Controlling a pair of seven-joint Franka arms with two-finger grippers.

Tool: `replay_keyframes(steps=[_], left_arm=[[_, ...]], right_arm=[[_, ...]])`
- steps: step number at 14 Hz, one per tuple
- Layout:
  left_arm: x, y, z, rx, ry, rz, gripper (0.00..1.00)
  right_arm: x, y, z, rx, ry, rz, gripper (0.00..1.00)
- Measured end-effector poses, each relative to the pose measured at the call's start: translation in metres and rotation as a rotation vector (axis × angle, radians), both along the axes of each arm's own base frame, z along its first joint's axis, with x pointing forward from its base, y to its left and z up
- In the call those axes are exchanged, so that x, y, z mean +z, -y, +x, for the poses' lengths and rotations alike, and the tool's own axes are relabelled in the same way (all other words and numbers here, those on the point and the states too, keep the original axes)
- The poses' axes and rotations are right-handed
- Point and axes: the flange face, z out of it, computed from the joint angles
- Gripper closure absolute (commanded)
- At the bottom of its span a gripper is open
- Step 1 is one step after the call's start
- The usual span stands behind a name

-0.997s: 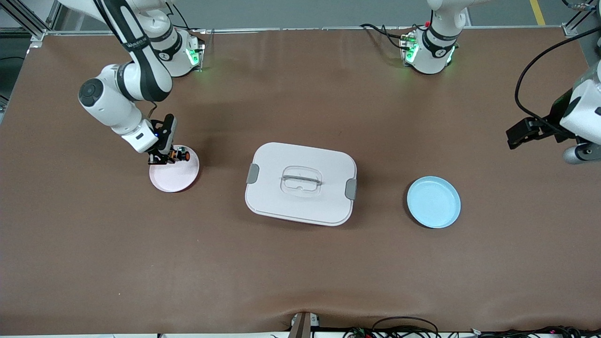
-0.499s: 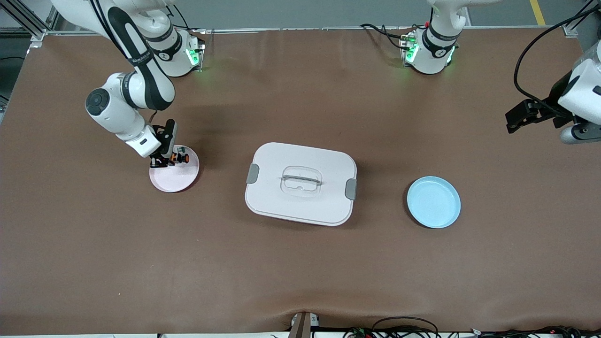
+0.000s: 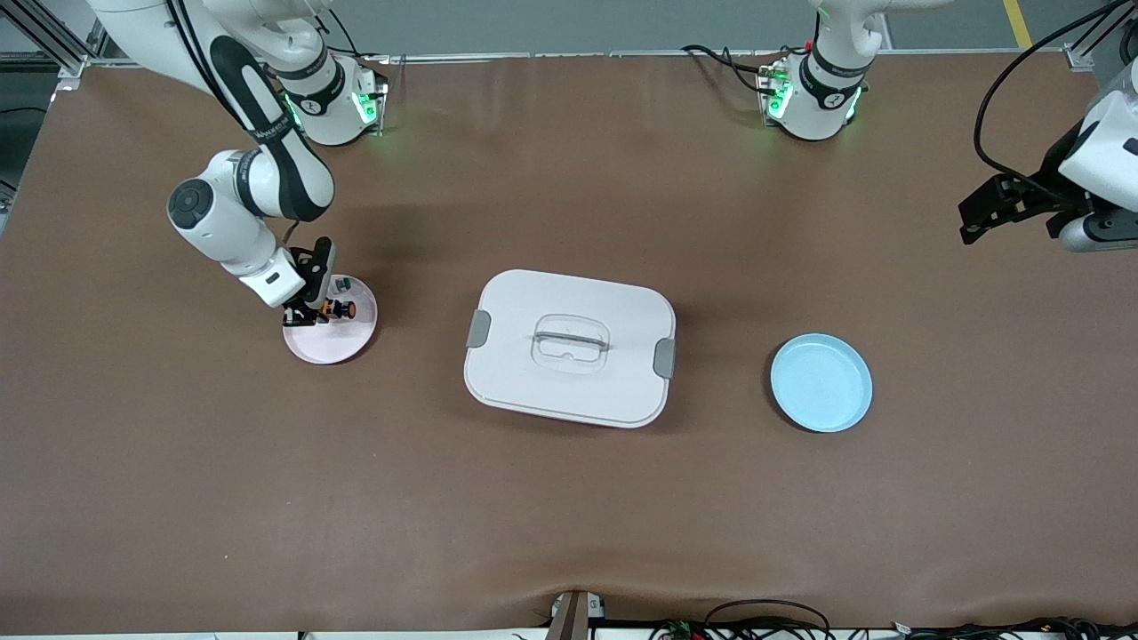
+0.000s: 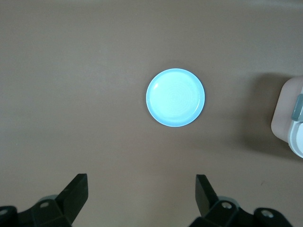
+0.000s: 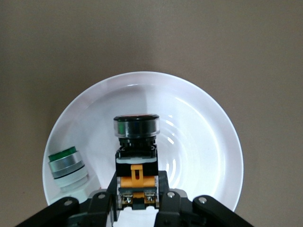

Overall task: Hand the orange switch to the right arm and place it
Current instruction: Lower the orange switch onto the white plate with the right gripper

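The right gripper was pinching the orange switch by its black-and-orange rear block, the round cap end pointing away from the fingers. It hung low over the pink plate, with the switch above the plate's middle; whether the switch touched the plate could not be told. Just beside the gripper, in the same plate, lay a small silver-and-green push button, close to the switch but apart from it.

The main risk looked to be that neighbour: if the fingers spread wide on release, or the gripper swung sideways on leaving, one finger could knock the green button out of the shallow plate. A release from any height could also let the switch roll on its round cap toward the rim. The grip sat at the very rear of the switch, so a tilt on letting go seemed possible.

Farther out, toward the table's middle, stood a white lidded box, and nearer the left arm's end a light blue plate, empty. The left gripper waited high over that end of the table, its fingers spread and holding nothing.
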Motion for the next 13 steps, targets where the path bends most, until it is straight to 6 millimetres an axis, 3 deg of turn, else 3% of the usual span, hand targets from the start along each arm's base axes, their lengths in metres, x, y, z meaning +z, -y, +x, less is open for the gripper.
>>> replay_keyframes(steps=[10,11,12,13], left_arm=[[0.004,0.002,-0.01,0.0,-0.01,-0.021,0.0],[0.004,0.002,-0.01,0.0,-0.012,-0.021,0.0],[0.003,0.002,-0.01,0.0,-0.012,-0.021,0.0],[0.003,0.002,-0.01,0.0,-0.012,-0.021,0.0]], right_arm=[[-0.018,0.0,0.011,-0.001,-0.012,-0.007,1.0],[-0.019,-0.001,0.013,0.0,-0.013,-0.007,0.77],[-0.019,-0.001,0.015,0.0,-0.011,-0.007,0.01],[-0.018,-0.001,0.02,0.0,-0.003,-0.007,0.0]])
